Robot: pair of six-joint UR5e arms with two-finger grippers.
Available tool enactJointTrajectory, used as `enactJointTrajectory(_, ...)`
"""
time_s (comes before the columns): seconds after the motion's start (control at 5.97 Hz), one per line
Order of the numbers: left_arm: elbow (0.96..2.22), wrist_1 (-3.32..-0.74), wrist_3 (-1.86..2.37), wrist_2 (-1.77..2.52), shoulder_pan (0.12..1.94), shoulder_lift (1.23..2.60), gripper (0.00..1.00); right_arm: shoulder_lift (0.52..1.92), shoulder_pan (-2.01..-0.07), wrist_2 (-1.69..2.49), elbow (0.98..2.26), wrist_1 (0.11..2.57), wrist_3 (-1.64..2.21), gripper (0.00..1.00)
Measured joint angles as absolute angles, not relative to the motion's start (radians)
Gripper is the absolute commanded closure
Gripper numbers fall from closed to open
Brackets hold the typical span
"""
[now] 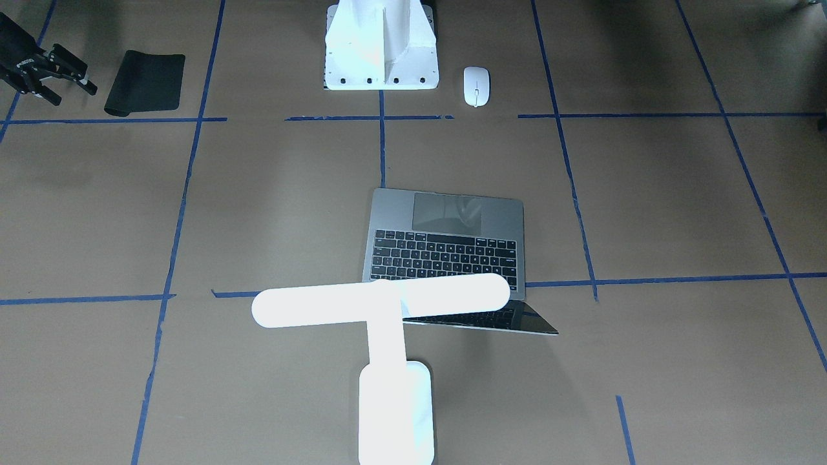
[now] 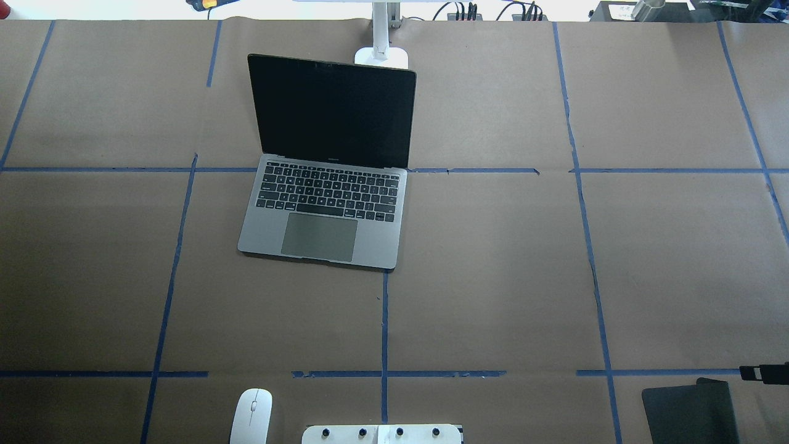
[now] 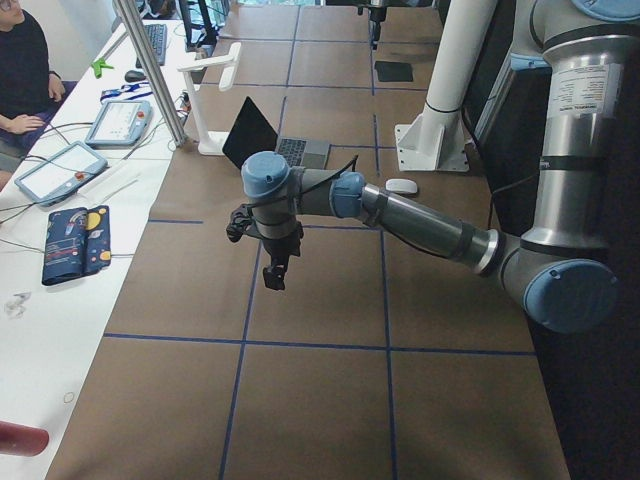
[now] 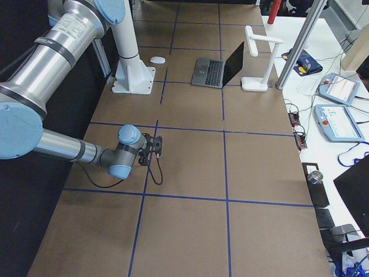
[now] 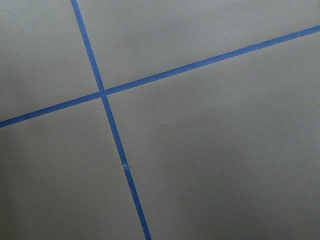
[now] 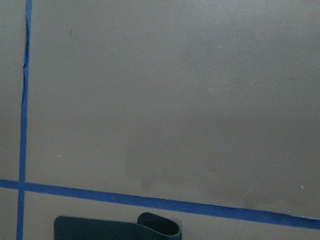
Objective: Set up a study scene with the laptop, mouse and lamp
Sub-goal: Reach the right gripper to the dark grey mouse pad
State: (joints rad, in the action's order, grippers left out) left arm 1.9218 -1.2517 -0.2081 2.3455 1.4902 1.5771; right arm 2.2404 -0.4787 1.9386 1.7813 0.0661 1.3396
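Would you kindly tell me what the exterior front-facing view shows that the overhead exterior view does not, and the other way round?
Only front-facing: the lamp's full T shape and the whole mouse pad. Only overhead: the laptop's dark screen face-on, and cables beyond the table's far edge. Both: the open laptop's keyboard, the mouse, the lamp's base and the white pedestal.

From the front, the lamp (image 1: 381,309) hides the laptop's (image 1: 446,248) hinge, and its base runs off the bottom edge. Overhead, the bottom edge cuts the mouse (image 2: 251,416) and mouse pad (image 2: 687,410). The right gripper's jaws are open.
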Motion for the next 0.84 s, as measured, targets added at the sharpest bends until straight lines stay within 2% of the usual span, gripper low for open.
enactJointTrajectory(0.84,1.925,-1.252,-0.207,2.345,1.491,1.577,0.0,2.243,-0.29,1.829,1.778,0.063,1.453,0.03)
